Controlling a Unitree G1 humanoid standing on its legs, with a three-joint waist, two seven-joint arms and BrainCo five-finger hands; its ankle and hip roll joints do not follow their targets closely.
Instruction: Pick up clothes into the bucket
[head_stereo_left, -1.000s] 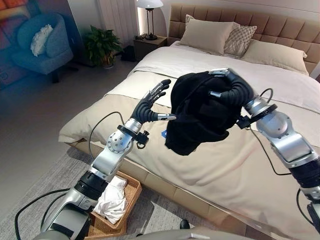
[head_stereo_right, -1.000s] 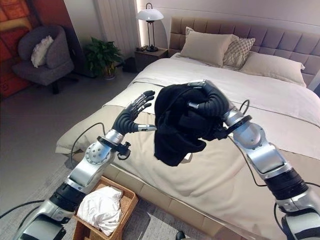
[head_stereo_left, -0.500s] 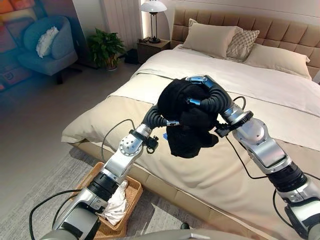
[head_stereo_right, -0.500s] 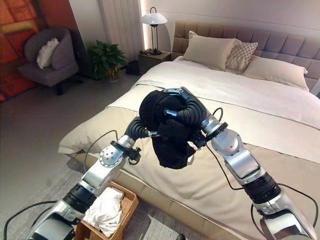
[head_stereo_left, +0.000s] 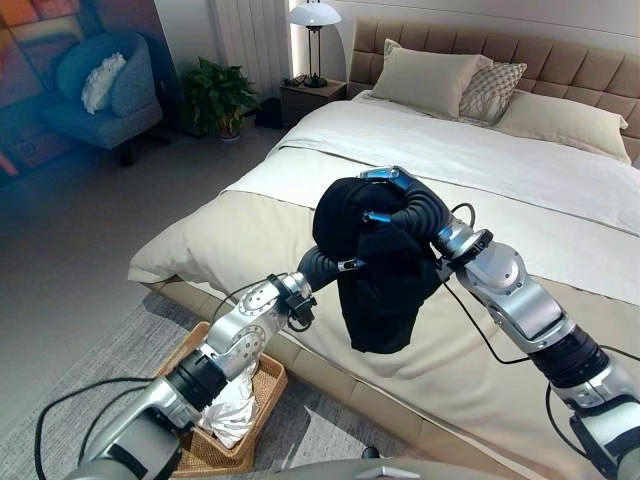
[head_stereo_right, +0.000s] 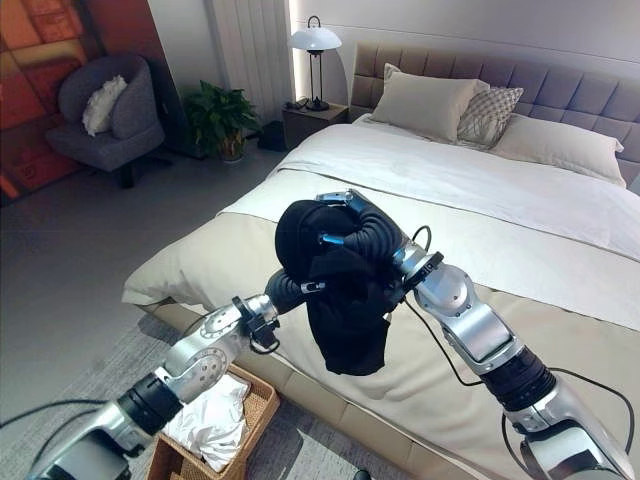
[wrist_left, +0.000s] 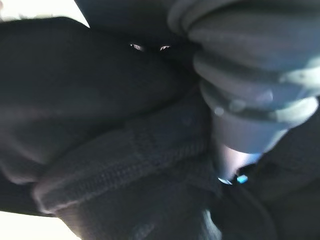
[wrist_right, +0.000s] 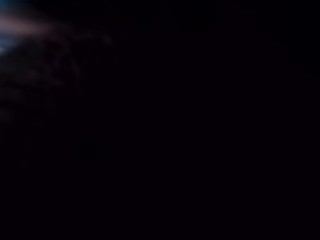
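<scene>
Nearest you, the wicker basket (head_stereo_left: 262, 385) on the floor holds white cloth (head_stereo_left: 232, 412). Above the bed (head_stereo_left: 560, 190) edge, your right hand (head_stereo_left: 405, 205) clenches the black garment (head_stereo_left: 380, 290) (hanging free); left hand (head_stereo_left: 318, 265) buried in it, grip unreadable.

The left hand (head_stereo_left: 322, 266), open and apart from the black garment (head_stereo_left: 378, 262) a second ago, now sits buried against the garment's left side, its arm lower over the bed (head_stereo_left: 250, 215) edge. The right hand (head_stereo_left: 405, 205) carries the bundle to the left, and the cloth hangs down longer beneath it.
</scene>
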